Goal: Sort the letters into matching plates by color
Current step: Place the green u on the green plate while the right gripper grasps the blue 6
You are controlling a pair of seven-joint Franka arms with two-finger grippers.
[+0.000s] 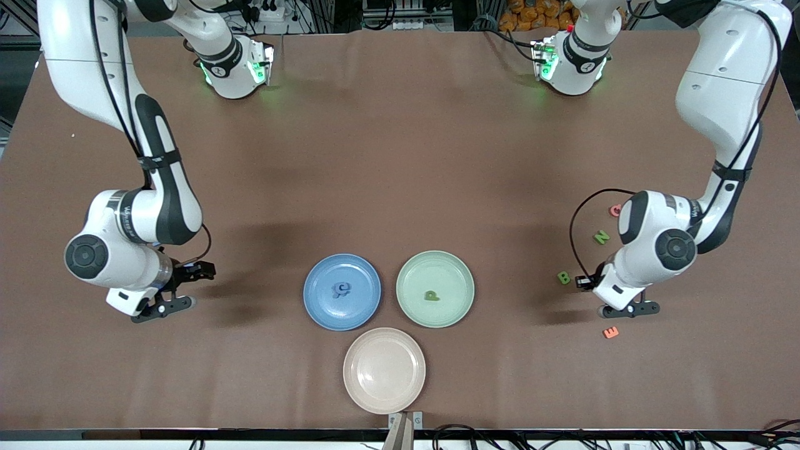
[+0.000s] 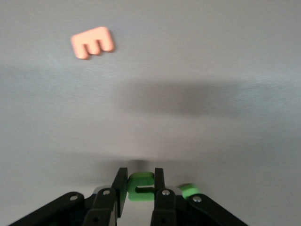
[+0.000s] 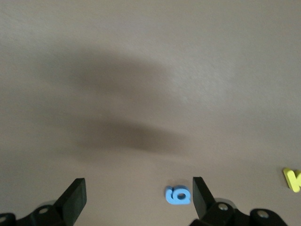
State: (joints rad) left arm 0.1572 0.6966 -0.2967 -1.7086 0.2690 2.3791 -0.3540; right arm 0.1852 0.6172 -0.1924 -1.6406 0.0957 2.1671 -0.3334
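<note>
The blue plate (image 1: 319, 309) holds one blue letter (image 1: 341, 289). The pale green plate (image 1: 459, 275) beside it holds one green letter (image 1: 431, 295). My left gripper (image 1: 631, 309) (image 2: 140, 176) is low over the table at the left arm's end, shut on a green letter (image 2: 140, 186); another green piece (image 2: 189, 189) shows just beside its fingers. Green letters B (image 1: 564, 277) and N (image 1: 600, 237) lie close by. My right gripper (image 1: 165, 307) (image 3: 137, 186) is open, low at the right arm's end, with a blue letter (image 3: 178, 195) on the table between its fingers, close to one of them.
A beige plate (image 1: 384, 370) sits nearer the front camera than the two coloured plates. An orange E (image 1: 610, 332) (image 2: 92, 42) and a pink letter (image 1: 615, 210) lie near the left arm. A yellow letter (image 3: 292, 179) lies near the right gripper.
</note>
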